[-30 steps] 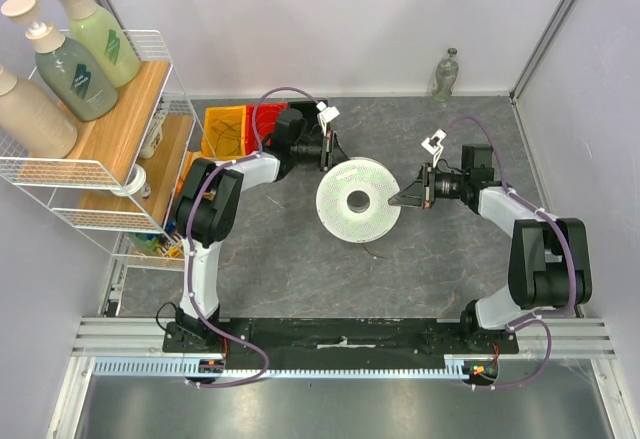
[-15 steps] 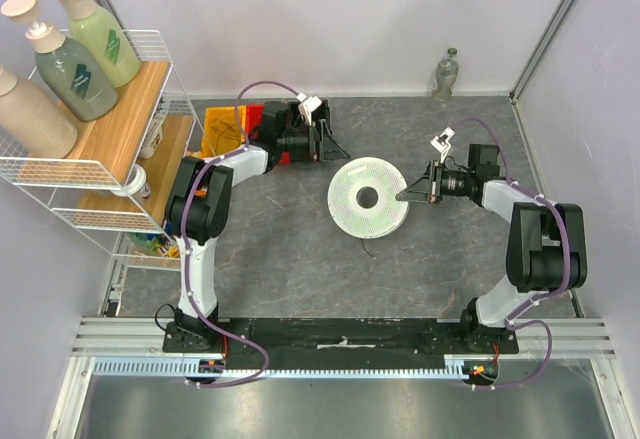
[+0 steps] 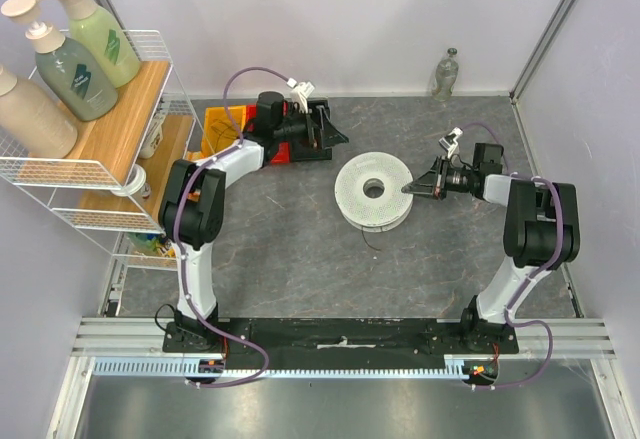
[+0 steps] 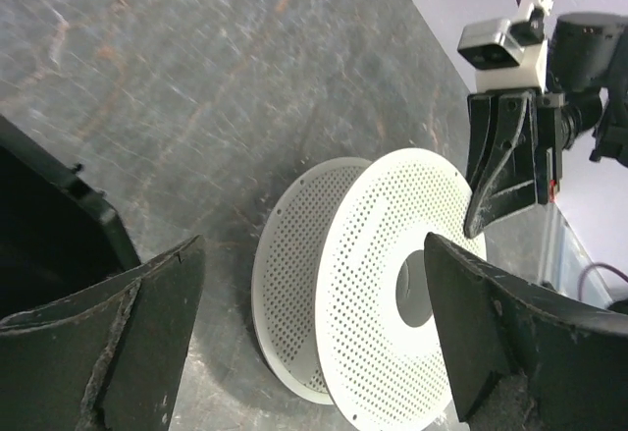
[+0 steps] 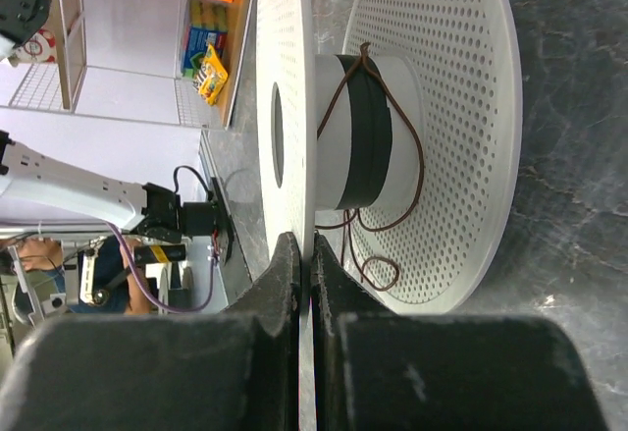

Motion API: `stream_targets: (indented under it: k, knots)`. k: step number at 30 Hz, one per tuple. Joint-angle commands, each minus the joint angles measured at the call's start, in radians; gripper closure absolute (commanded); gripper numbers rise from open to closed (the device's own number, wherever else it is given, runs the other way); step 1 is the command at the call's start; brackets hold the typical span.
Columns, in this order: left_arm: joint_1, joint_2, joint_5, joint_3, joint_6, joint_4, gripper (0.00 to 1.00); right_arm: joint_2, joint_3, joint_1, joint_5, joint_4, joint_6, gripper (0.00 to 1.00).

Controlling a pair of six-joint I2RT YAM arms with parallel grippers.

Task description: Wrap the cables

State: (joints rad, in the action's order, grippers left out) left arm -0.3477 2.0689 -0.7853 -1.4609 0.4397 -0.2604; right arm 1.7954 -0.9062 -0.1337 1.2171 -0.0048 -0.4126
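The white perforated spool (image 3: 374, 190) lies on the grey table between the two arms. The cables (image 5: 368, 132) show as a thin dark wire wound in a band round the spool's hub, with loose loops (image 5: 381, 270) hanging off it. A short end of the wire (image 3: 371, 246) trails on the table by the spool's near rim. My right gripper (image 3: 408, 188) is shut on the edge of the spool's upper flange (image 5: 294, 107), which sits between its fingertips (image 5: 287, 254). My left gripper (image 3: 337, 136) stands open up and to the left of the spool (image 4: 392, 303), apart from it and holding nothing.
A white wire rack (image 3: 120, 164) with pump bottles (image 3: 75, 69) stands at the far left. An orange box (image 3: 225, 124) lies beside it behind the left gripper. A clear bottle (image 3: 447, 74) stands at the back wall. Purple-grey walls close in the table.
My left gripper has opened, let go of the spool and drawn back up and to the left. The spool has shifted to the right with the right gripper still shut on its rim.
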Motion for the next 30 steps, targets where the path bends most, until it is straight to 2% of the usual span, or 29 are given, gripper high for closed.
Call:
stream_targets:
  k: [1, 7, 11, 14, 17, 20, 27, 30]
  knots:
    - [0.006, -0.114, 0.118, -0.049, -0.104, 0.018, 0.04, 0.050, -0.045, -0.010, -0.140, 0.180, -0.025, 1.00]
    - [-0.008, -0.197, 0.189, -0.110, -0.295, 0.220, 0.03, 0.107, -0.056, -0.015, -0.202, 0.209, -0.075, 1.00]
    - [-0.016, -0.225, 0.250, -0.182, -0.371, 0.432, 0.02, 0.130, -0.069, -0.015, -0.232, 0.194, -0.074, 0.90]
    - [-0.019, -0.210, 0.302, -0.292, -0.407, 0.625, 0.02, 0.131, -0.094, -0.015, -0.263, 0.117, -0.032, 0.80]
    - [-0.019, -0.187, 0.328, -0.375, -0.507, 0.788, 0.01, 0.121, -0.115, -0.015, -0.301, 0.045, 0.021, 0.70]
    - [-0.019, -0.222, 0.371, -0.349, -0.556, 0.806, 0.01, 0.114, -0.141, -0.015, -0.340, -0.033, 0.063, 0.62]
    - [-0.019, -0.265, 0.411, -0.371, -0.634, 0.886, 0.01, 0.059, -0.157, -0.018, -0.402, -0.159, 0.147, 0.22]
    - [-0.019, -0.286, 0.405, -0.368, -0.667, 0.920, 0.01, 0.033, -0.163, -0.029, -0.427, -0.216, 0.179, 0.13]
